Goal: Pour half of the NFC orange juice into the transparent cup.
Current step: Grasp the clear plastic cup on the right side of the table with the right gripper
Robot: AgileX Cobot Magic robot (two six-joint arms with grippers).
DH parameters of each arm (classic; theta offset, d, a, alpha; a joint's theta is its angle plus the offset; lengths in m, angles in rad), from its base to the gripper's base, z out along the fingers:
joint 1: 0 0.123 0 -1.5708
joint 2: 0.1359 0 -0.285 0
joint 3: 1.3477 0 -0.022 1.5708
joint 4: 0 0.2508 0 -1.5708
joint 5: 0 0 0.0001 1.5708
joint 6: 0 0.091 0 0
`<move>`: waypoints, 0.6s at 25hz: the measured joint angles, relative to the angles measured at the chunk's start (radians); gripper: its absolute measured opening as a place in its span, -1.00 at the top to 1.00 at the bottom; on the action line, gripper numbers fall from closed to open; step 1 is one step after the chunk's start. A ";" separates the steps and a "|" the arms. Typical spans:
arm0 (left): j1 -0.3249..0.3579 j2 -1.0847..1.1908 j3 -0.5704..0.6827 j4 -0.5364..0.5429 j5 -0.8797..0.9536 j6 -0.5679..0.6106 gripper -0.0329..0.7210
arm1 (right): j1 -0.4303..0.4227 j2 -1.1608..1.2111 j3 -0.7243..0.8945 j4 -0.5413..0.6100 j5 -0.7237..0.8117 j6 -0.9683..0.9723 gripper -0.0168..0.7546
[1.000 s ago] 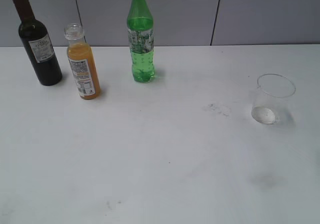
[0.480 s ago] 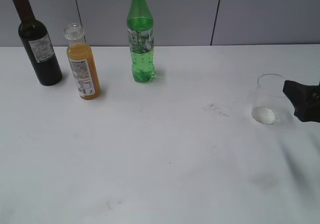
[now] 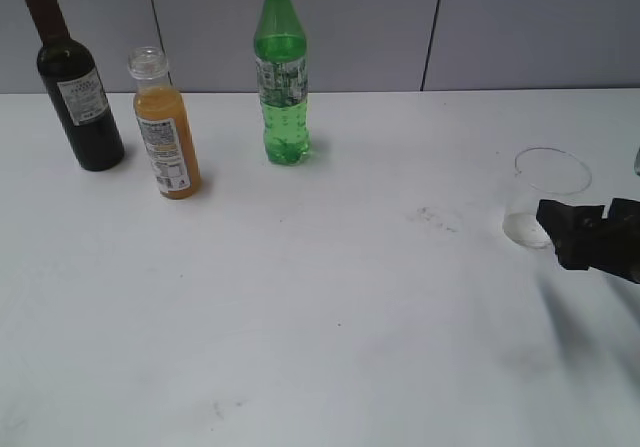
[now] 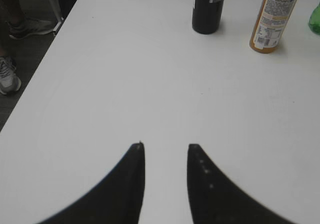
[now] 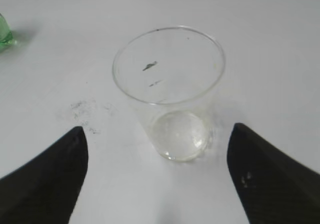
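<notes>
The NFC orange juice (image 3: 165,132) is a small clear bottle of orange liquid with a white label and no cap, upright at the back left; it also shows in the left wrist view (image 4: 275,18). The transparent cup (image 3: 545,197) stands empty at the right, and fills the right wrist view (image 5: 170,91). My right gripper (image 3: 585,235) is open wide and empty, just in front of the cup; its fingers (image 5: 157,134) are still short of the cup. My left gripper (image 4: 165,146) is open and empty over bare table, far short of the bottles. It is out of the exterior view.
A dark wine bottle (image 3: 75,82) stands left of the juice, also in the left wrist view (image 4: 207,8). A tall green bottle with a yellow cap (image 3: 282,72) stands behind centre. The white table (image 3: 330,307) has its left edge in the left wrist view (image 4: 45,66), with shoes beyond.
My right gripper has come in from the right edge and moved left and down toward the cup. The bottles and cup have not moved.
</notes>
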 joint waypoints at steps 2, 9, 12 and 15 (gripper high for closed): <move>0.000 0.000 0.000 0.000 0.000 0.000 0.28 | 0.000 0.053 0.000 -0.012 -0.086 0.000 -0.79; 0.000 0.000 0.000 0.000 0.000 0.000 0.28 | 0.001 0.260 0.000 0.011 -0.316 -0.018 -0.80; 0.000 0.000 0.000 0.000 0.000 0.000 0.28 | 0.001 0.333 -0.002 0.037 -0.335 -0.026 -0.79; 0.000 0.000 0.000 0.000 0.000 0.000 0.28 | 0.001 0.376 -0.003 0.056 -0.340 -0.052 -0.79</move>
